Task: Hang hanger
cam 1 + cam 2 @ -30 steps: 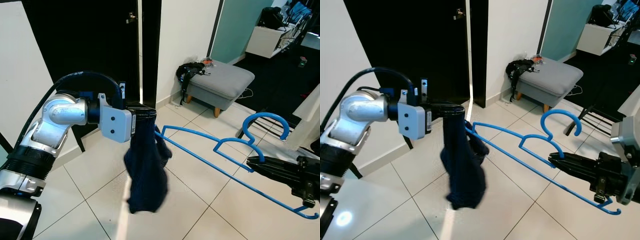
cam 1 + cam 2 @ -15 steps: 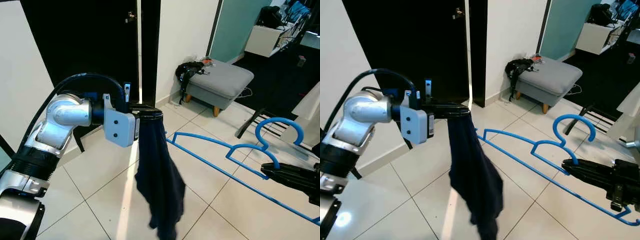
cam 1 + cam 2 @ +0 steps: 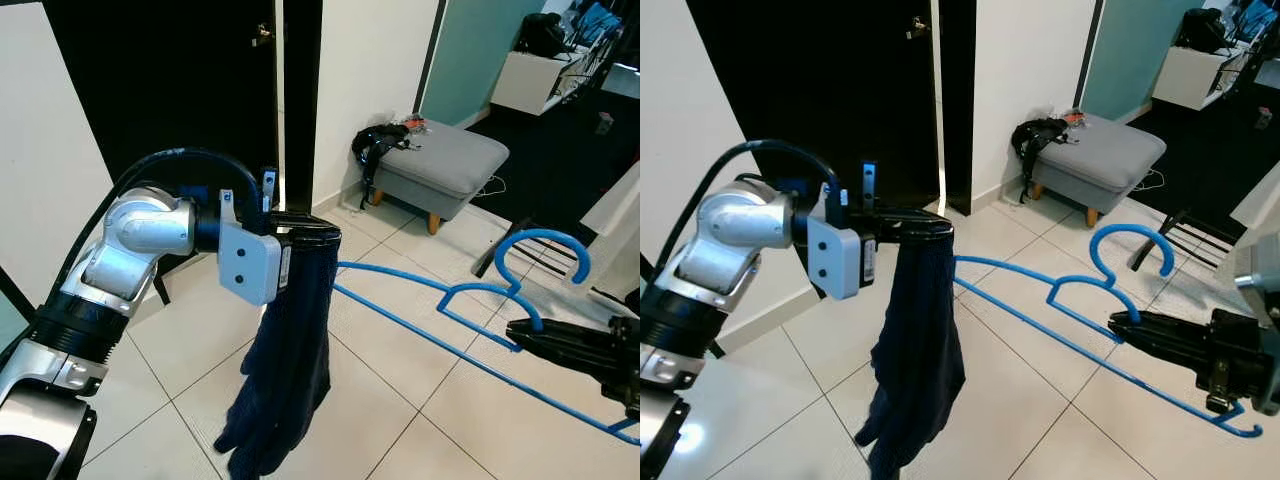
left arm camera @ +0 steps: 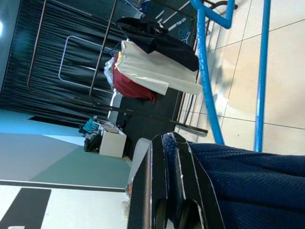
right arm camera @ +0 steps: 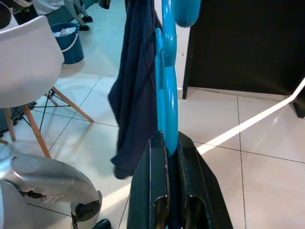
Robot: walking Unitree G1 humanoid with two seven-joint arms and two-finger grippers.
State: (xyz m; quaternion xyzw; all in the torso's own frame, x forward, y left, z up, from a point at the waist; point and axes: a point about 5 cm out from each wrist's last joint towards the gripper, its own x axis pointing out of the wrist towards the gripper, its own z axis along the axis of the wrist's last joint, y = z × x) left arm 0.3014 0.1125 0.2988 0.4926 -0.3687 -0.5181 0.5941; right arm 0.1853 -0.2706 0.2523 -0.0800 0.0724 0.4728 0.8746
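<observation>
White tiled floor [image 3: 400, 360], black door [image 3: 150, 80], grey footstool [image 3: 440, 160] by wall.

Bright, even indoor light; sunlit streak on floor tiles [image 3: 250, 330]; all views sharp.

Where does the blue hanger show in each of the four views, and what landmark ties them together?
Left eye view: blue hanger runs from centre to lower right.
Right eye view: it crosses from centre to lower right.
Left wrist view: two blue bars at the upper right.
Right wrist view: seen end-on, rising from the fingers.
Shared landmark: the dark blue garment.
</observation>
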